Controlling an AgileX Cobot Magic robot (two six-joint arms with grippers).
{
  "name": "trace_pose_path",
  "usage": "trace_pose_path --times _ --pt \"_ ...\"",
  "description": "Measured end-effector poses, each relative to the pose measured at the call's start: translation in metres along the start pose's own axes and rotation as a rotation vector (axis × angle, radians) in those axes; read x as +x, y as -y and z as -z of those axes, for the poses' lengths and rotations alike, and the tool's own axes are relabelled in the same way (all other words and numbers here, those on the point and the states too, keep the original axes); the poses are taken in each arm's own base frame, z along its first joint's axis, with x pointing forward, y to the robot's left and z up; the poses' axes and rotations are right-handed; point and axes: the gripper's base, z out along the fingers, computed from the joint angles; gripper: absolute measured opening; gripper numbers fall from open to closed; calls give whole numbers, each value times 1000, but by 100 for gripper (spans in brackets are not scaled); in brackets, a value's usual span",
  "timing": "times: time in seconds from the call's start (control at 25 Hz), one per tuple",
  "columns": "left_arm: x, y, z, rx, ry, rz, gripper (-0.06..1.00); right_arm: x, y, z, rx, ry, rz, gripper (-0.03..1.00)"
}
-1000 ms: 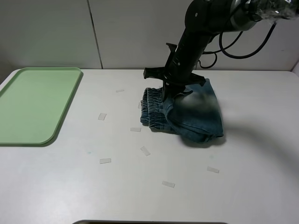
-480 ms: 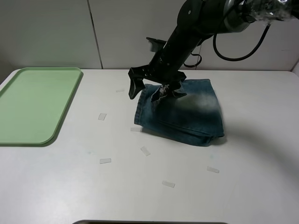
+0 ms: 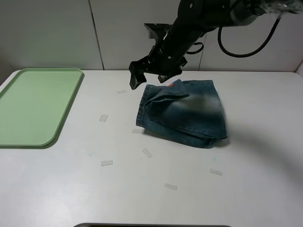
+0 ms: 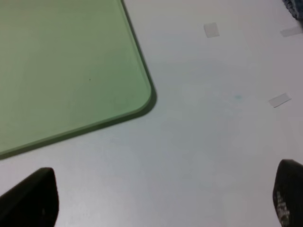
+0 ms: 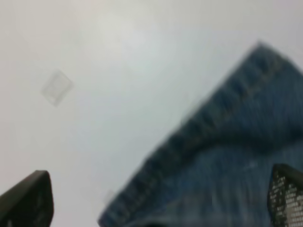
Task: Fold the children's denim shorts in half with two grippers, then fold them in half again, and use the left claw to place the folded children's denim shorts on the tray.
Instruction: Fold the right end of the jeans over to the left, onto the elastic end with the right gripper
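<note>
The children's denim shorts (image 3: 184,113) lie folded in a bundle on the white table, right of the middle. My right gripper (image 3: 150,76) reaches across and hovers open and empty just above the bundle's far left corner. The right wrist view shows its fingertips (image 5: 26,201) spread wide over the shorts' seamed edge (image 5: 227,161). The pale green tray (image 3: 33,106) lies empty at the far left. My left claw (image 4: 158,205) is out of the high view. In its wrist view it is open and empty, well above bare table beside the tray's corner (image 4: 71,66).
Several small clear tape pieces are scattered on the table, such as one (image 3: 103,117) left of the shorts and one (image 3: 170,186) in front. A wall stands behind the table. The table's front edge is near the bottom of the high view.
My right gripper carried the shorts' top layer over to the left, let it go and rose up and back. The gathered waistband is now covered but the top layer is rumpled at the far left corner.
</note>
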Motion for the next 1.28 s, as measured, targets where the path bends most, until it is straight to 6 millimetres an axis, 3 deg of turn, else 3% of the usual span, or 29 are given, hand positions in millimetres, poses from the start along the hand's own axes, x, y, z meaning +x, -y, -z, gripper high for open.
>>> trace_pose_path --times 0.16,0.32,0.72,1.0,1.28 --pt "0 0 0 0 0 0 90 -1 -4 0 15 11 42 68" --pt "0 0 0 0 0 0 90 0 7 1 72 -5 60 68" --pt "0 0 0 0 0 0 90 9 87 20 246 -16 -313 68" --pt "0 0 0 1 0 -1 90 29 125 -2 218 -77 -485 68" --pt "0 0 0 0 0 -1 90 35 127 -19 155 -108 -461 68"
